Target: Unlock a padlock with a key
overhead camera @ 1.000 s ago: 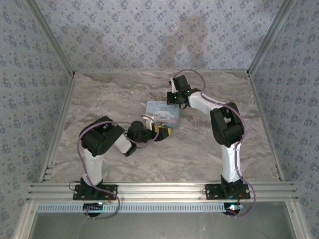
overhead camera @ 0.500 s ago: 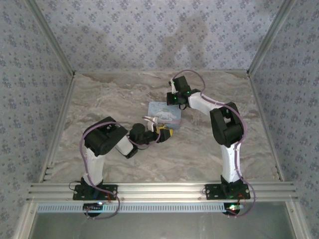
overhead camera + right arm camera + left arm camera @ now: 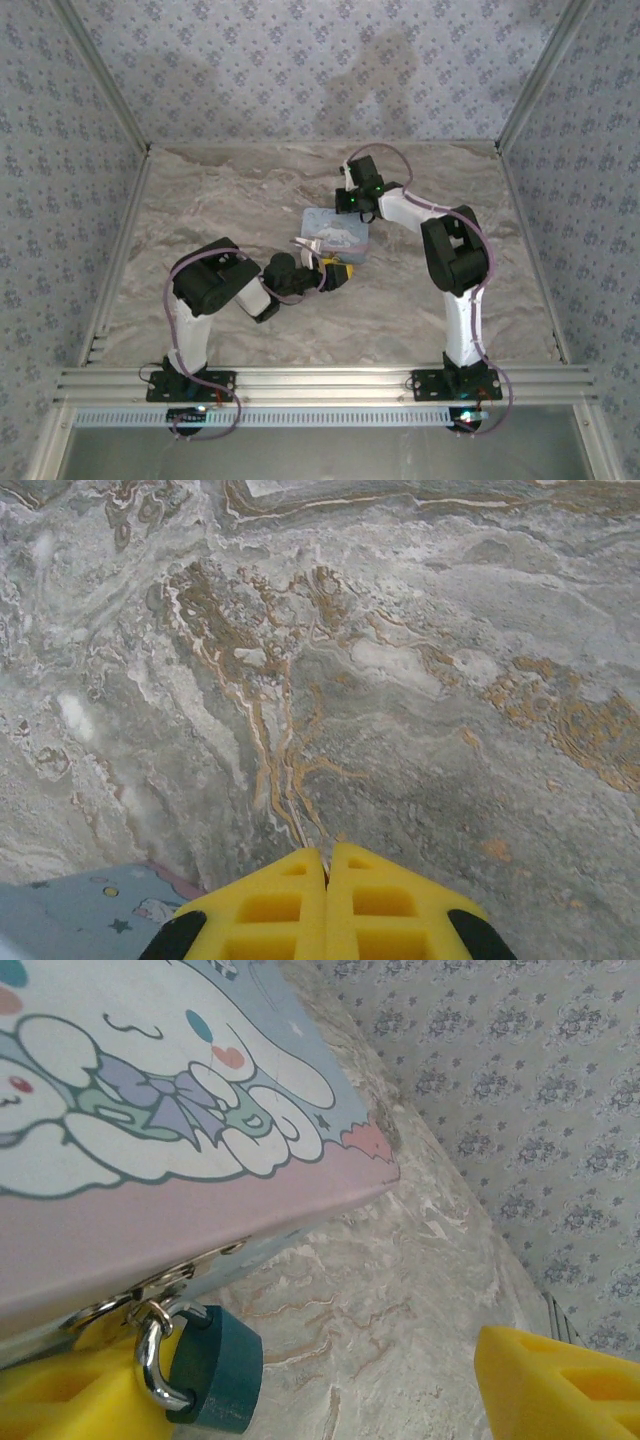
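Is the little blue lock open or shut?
Shut, it seems: the padlock hangs from the tin, its silver loop running into its body at both ends.

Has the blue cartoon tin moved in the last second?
Yes. In the top view the tin has slid slightly right and toward the near rail.

Left arm folded low, elbow bent, forearm reaching right. Left tool (image 3: pixel 336 271): jaws wide apart. Right arm extended forward, wrist turned left. Right tool (image 3: pixel 327 872): fingers pressed together, pointing down.

Marble-pattern tabletop (image 3: pixel 240 190); blue floral wallpaper walls (image 3: pixel 260 70) on three sides; aluminium rail (image 3: pixel 320 385) at near edge.
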{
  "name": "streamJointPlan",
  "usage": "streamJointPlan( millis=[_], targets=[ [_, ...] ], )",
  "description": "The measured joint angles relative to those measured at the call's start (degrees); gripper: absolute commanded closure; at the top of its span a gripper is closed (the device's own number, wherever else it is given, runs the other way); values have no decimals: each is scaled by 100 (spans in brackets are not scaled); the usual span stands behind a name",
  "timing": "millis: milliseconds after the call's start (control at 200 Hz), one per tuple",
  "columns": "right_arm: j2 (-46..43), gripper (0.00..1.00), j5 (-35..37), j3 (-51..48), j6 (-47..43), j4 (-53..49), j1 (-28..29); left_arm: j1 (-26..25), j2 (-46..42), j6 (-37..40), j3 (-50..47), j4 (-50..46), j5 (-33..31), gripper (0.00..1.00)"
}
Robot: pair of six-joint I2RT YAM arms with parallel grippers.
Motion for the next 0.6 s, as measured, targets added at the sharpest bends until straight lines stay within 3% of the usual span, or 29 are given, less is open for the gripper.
streamJointPlan(
  millis=[455,600],
  targets=[
    [-1690,100,887,-1425,111,-638,-509,2,0,-83,0,-2,-66,25],
    [-2100,100,1091,-2129,356,-741,-365,2,0,-98,2,-7,-61,25]
  ],
)
